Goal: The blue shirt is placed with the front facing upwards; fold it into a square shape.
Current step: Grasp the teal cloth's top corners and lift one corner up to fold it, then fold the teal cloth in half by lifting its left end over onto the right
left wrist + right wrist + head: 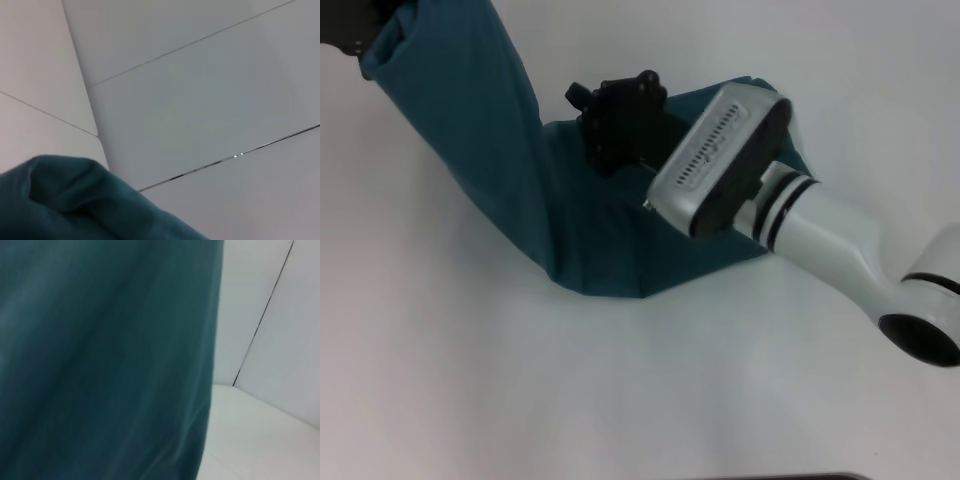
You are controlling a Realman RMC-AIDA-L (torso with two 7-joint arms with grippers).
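The blue shirt is partly lifted off the white table, with no lettering showing. One band of cloth rises to my left gripper at the far left corner of the head view, which is shut on it. The left wrist view shows a bunch of the cloth. My right gripper is over the middle of the shirt's far side and is shut but holds no fabric. The cloth fills most of the right wrist view. The shirt's low fold rests on the table.
The white table spreads in front of and around the shirt. My right arm reaches in from the right across the shirt's right part. A dark edge shows at the near side.
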